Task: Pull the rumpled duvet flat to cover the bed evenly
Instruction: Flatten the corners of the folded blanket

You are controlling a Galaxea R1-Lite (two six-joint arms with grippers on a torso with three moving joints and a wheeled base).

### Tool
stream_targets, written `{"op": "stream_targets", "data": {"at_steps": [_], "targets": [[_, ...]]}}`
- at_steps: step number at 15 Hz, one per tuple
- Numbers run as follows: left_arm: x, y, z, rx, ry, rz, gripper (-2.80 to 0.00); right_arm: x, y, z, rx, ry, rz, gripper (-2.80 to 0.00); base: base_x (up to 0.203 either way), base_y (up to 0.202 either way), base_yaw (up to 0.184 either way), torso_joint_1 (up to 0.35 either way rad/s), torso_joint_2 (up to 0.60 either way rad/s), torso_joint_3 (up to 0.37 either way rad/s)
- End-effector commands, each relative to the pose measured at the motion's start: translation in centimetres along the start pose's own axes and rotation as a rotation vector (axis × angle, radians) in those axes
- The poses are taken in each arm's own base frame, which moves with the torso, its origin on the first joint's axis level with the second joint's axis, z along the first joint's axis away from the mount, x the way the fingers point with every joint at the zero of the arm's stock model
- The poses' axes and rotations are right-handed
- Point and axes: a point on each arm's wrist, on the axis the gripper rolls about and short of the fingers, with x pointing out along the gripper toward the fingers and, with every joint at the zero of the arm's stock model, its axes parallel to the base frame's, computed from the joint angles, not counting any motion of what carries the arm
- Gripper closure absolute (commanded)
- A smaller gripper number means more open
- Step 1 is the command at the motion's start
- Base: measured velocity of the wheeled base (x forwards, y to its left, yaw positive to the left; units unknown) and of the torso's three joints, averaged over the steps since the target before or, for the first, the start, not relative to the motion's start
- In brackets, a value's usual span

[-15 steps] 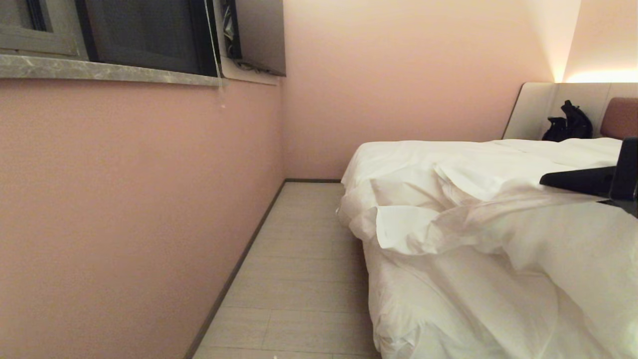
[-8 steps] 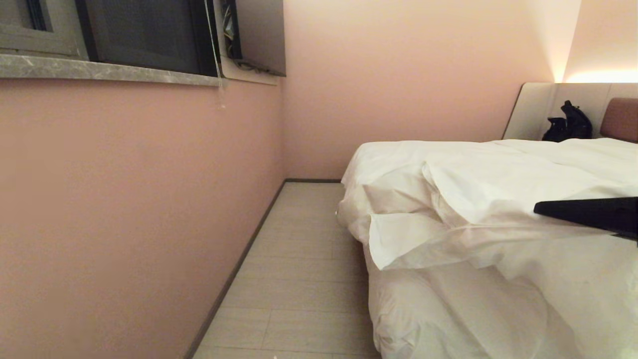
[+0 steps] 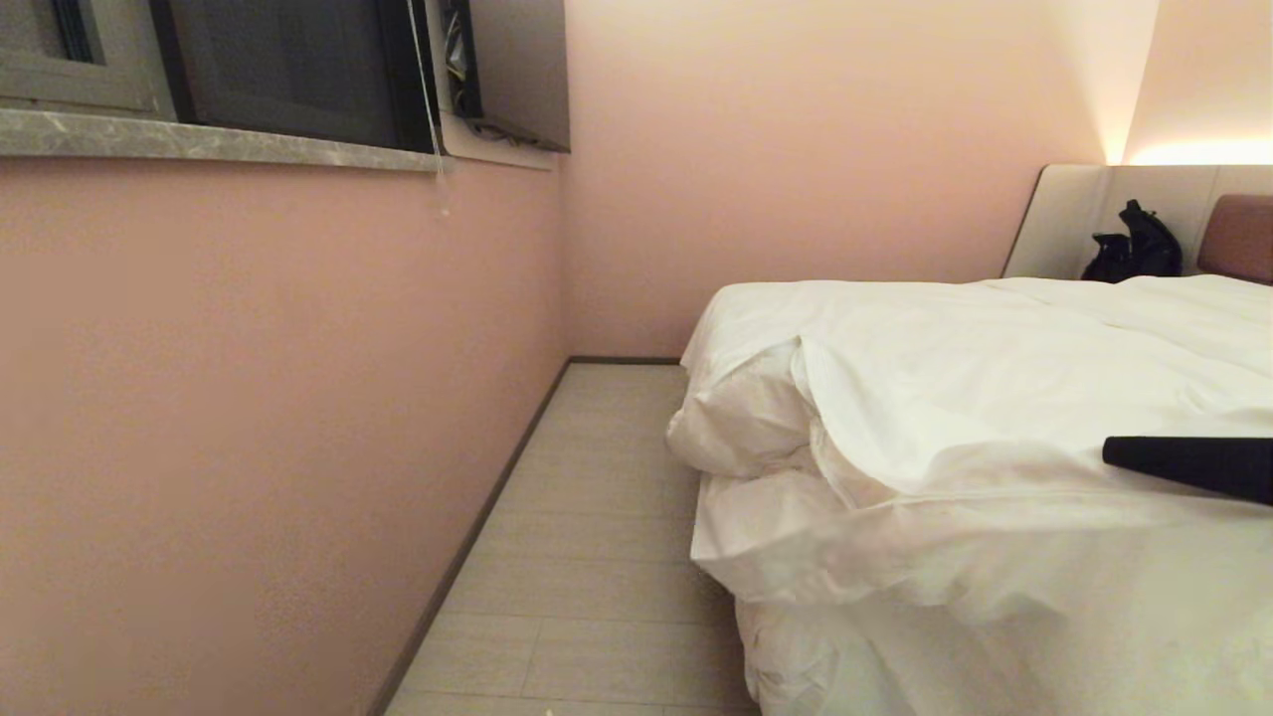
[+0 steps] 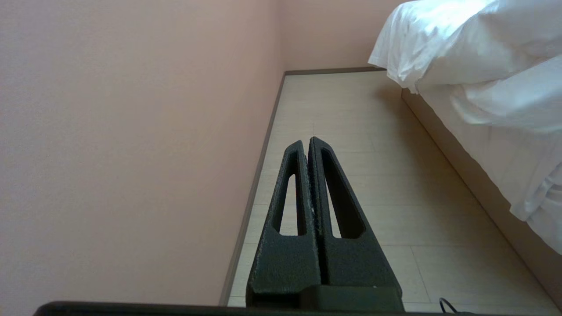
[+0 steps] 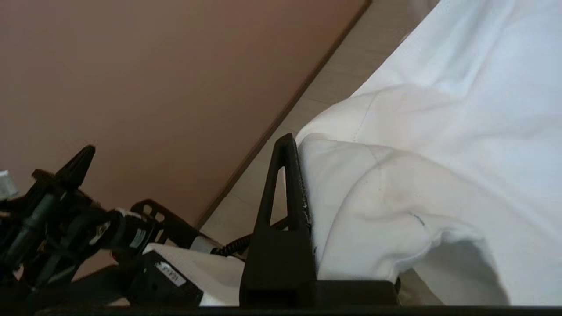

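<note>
1. My right gripper [image 3: 1114, 452], clenched on a fold of the duvet [image 3: 995, 398], reaches in from the right edge of the head view, low over the bed [image 3: 1233, 239]; the white cloth bulges around its 1 visible finger [image 5: 285, 184] in the wrist view.
2. The duvet lies bunched to the left of that claw, its rolled hem overhanging the bed's left edge above the floor [image 3: 597, 517].
3. Its long axis runs left to right, toward the headboard.
4. My left gripper [image 4: 306, 142], shut and empty, hangs over the floor beside the bed; the right arm is nearer the cloth.
</note>
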Motion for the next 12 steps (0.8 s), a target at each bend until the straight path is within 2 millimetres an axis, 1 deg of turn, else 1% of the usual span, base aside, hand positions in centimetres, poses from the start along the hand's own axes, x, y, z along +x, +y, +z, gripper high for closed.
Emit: {"op": "stream_targets", "data": {"at_steps": [1, 4, 7, 12], "targets": [[0.01, 0.0, 0.0, 0.001, 0.001, 0.001, 0.0, -0.32, 0.35, -0.12, -0.067, 0.002, 0.037, 0.0, 0.0, 0.0, 0.0, 0.0, 0.0, 0.0], [0.01, 0.0, 0.0, 0.001, 0.001, 0.001, 0.0, 0.01, 0.51, -0.31, -0.111, 0.018, 0.047, 0.0, 0.0, 0.0, 0.0, 0.0, 0.0, 0.0], [0.01, 0.0, 0.0, 0.001, 0.001, 0.0, 0.0, -0.22, 0.98, -0.42, -0.163, 0.04, 0.123, 0.0, 0.0, 0.0, 0.0, 0.0, 0.0, 0.0], [0.01, 0.0, 0.0, 0.0, 0.001, 0.001, 0.0, -0.36, 1.16, -0.48, -0.175, 0.044, 0.145, 0.0, 0.0, 0.0, 0.0, 0.0, 0.0, 0.0]]}}
